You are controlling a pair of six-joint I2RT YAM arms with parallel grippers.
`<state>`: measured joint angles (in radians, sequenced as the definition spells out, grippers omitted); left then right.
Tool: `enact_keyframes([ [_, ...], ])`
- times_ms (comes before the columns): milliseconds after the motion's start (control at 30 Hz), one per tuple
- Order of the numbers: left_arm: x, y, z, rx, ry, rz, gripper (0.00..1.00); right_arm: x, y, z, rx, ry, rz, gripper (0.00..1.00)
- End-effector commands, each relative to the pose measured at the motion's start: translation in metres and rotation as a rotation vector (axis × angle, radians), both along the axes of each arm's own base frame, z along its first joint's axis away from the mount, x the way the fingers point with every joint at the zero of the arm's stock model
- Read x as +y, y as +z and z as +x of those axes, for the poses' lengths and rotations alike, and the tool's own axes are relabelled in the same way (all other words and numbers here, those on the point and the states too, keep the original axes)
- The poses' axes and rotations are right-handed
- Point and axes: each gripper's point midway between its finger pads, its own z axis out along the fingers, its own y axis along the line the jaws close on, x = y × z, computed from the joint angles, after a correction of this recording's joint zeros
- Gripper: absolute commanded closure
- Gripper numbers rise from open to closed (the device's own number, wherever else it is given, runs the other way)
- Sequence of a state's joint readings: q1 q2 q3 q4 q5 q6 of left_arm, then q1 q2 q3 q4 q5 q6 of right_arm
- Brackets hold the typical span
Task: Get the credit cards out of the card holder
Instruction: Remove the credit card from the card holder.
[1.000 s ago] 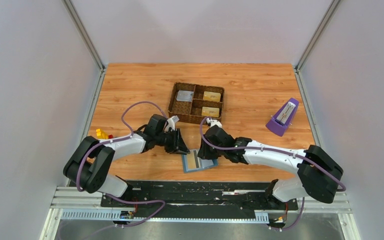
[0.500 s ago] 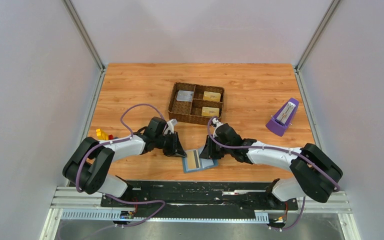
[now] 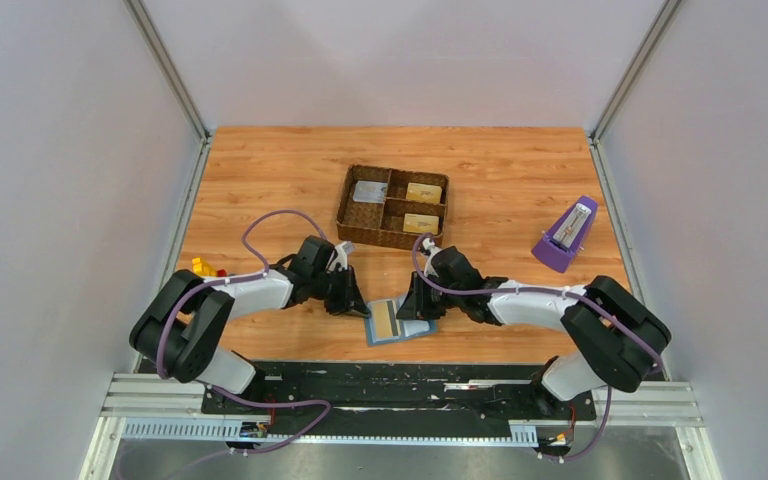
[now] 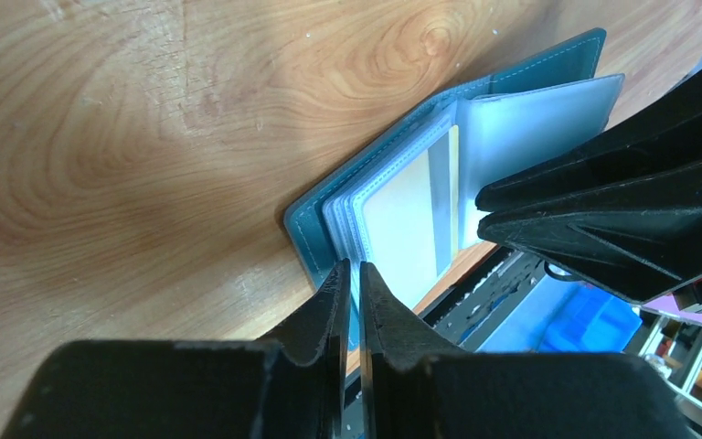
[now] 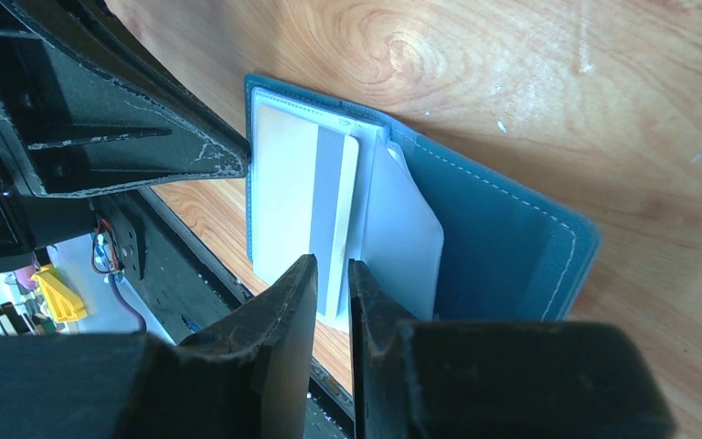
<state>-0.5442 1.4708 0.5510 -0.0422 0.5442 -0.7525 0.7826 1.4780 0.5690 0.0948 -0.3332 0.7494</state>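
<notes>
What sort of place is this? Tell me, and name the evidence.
Probably a robot lab test cell: a wooden tabletop enclosed by plain grey wall panels, with a black metal mounting rail at its near edge.

We're seeing the card holder (image 3: 415, 330) lying open and flat on the table (image 3: 290, 180) near its front edge. Its dark teal outside is facing down and its clear plastic sleeves are fanning out from the spine. We're logging one credit card (image 3: 386, 320) lying on the left half, pale gold with a grey stripe running along its length. We can't tell how deep it's tucked in. We're also noting three more cards lying flat in the woven tray (image 3: 344, 212), well apart from the holder:
- a silver card (image 3: 368, 192) in the far-left compartment
- a gold card (image 3: 423, 192) in the far-right compartment
- another gold card (image 3: 420, 222) in the near-right compartment
</notes>
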Motion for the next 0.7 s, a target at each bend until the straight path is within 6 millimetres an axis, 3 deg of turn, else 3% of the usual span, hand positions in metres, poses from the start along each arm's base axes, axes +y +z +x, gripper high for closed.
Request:
enact_keyframes([
  [0, 0.003, -0.006, -0.002, -0.014, -0.013, 0.026, 0.85, 0.004, 0.001, 0.004, -0.017, 0.000, 0.031, 0.79],
  [667, 0.003, -0.016, -0.003, 0.006, -0.008, 0.035, 0.86, 0.009, -0.004, 0.003, 0.003, 0.018, 0.050, 0.80],
])
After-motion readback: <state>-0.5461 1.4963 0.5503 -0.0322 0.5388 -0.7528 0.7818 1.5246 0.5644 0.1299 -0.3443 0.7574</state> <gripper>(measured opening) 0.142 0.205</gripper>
